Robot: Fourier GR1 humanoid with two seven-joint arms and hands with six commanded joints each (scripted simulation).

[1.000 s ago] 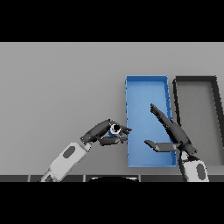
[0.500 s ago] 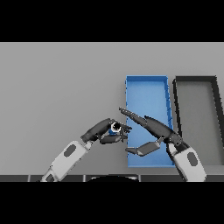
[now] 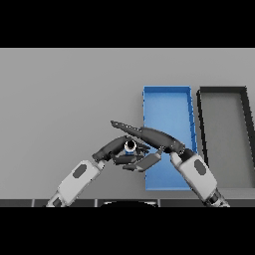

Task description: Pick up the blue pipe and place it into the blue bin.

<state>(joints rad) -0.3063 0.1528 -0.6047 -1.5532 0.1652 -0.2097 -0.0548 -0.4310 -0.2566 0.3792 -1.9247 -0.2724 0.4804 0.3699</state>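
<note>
The blue pipe (image 3: 130, 146) shows end-on as a small ring with a dark hole, just left of the blue bin (image 3: 167, 107). My left hand (image 3: 115, 149) has its fingers curled round the pipe from the left. My right hand (image 3: 152, 137) reaches in from the right with straight fingers lying over the pipe and its thumb below, close against the left hand. Most of the pipe's body is hidden by both hands.
A black bin (image 3: 225, 94) stands right of the blue bin, side by side. My right forearm (image 3: 199, 177) crosses the blue bin's near right corner. Grey table (image 3: 60, 99) spreads to the left and behind.
My right hand has swung left from over the blue bin until its fingers lie over the pipe. The left hand has stayed in place with the pipe.
</note>
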